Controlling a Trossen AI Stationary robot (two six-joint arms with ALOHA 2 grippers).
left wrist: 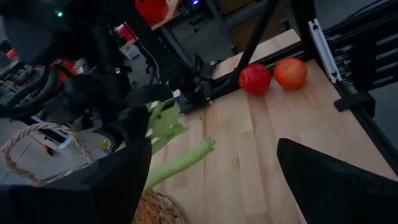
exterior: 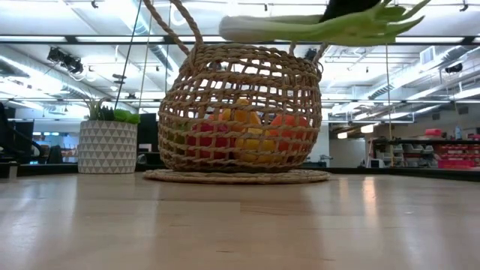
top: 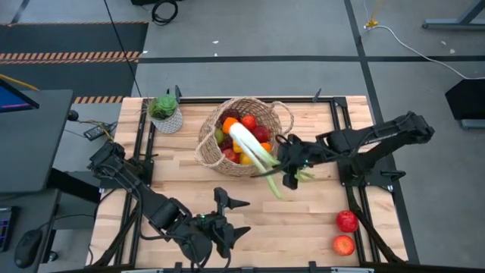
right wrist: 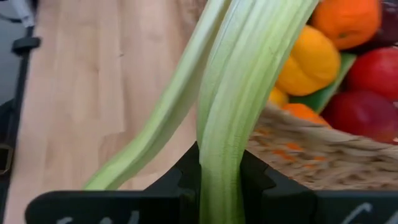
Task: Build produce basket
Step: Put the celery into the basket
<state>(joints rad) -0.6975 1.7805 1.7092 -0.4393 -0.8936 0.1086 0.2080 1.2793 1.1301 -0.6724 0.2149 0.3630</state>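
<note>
Wooden table [top: 303, 220], right gripper [top: 282, 168] clamping leek [top: 250, 146]

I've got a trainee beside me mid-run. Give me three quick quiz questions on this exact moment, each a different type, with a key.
1. Multiple choice: what is the right gripper holding?
A. the leek
B. an orange
C. the potted plant

2. True or false: both red apples on the table lie on the right arm's side, outside the basket.

3. Fill in the blank: the left gripper waits near the table's front edge with its fingers ____.

Key
1. A. The fingers are shut on the green stalk end, with the white end held in the air above the basket.
2. True. The two apples lie side by side near the front right corner.
3. Open, holding nothing.
</note>
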